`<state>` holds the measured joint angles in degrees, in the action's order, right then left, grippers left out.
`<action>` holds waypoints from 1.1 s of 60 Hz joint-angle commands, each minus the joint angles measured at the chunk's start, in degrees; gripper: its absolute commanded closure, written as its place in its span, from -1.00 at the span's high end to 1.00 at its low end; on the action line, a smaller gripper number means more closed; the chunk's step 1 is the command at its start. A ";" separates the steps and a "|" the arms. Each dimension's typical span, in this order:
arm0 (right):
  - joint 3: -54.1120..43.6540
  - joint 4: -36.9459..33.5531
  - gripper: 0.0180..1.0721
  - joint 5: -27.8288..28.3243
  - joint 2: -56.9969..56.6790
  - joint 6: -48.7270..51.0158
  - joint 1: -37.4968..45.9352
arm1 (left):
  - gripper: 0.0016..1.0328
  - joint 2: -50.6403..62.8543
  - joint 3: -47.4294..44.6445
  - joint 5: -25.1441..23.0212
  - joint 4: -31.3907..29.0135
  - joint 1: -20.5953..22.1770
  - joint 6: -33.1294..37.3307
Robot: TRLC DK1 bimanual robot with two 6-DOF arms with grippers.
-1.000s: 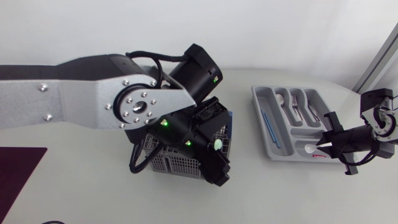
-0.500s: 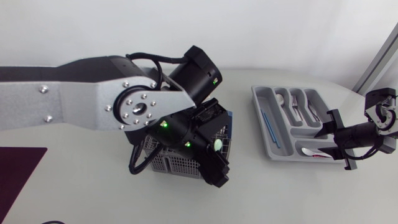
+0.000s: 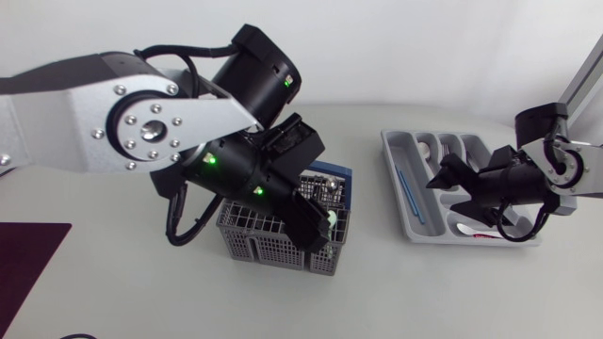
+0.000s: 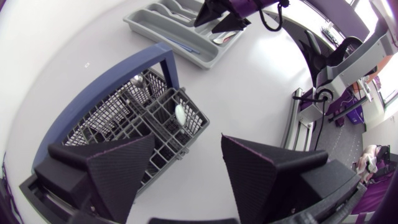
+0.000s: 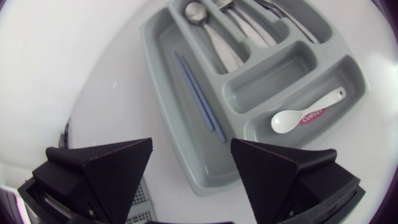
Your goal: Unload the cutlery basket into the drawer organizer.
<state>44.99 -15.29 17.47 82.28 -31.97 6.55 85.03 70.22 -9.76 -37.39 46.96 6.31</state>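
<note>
Left pincer (image 4: 188,142) lifts off the basket (image 3: 268,247), right pincer (image 5: 191,144) swings over the organizer (image 5: 163,106), both gaping and empty; next, grab the white spoon (image 4: 180,112) below the left.

Worktop (image 3: 424,292): light grey, plain, matte surface; dark maroon rectangular patch (image 3: 28,268): lies flat at the worktop's left side, cut off by the head view's edge.

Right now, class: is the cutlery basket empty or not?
Not empty: a white spoon stands in a compartment of the cutlery basket.
</note>
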 commanded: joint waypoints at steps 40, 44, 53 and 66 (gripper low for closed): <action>-3.77 -11.61 0.91 21.20 -9.59 46.64 -7.25 | 0.69 7.95 1.85 -4.30 4.78 -1.61 -1.91; -3.86 -12.48 0.91 21.55 -9.77 47.08 -7.95 | 0.68 9.18 2.73 -5.45 4.87 -1.96 -2.09; -4.74 -13.01 0.91 21.55 -10.74 48.14 -8.92 | 0.36 10.15 3.79 -8.17 5.39 -2.40 -2.79; -5.00 -12.92 0.91 21.64 -11.00 48.75 -8.83 | 0.10 11.91 5.11 -9.58 5.39 -2.49 -2.97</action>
<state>41.17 -27.29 38.81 71.96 15.33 -1.89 95.11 73.73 -18.68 -32.23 44.99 4.47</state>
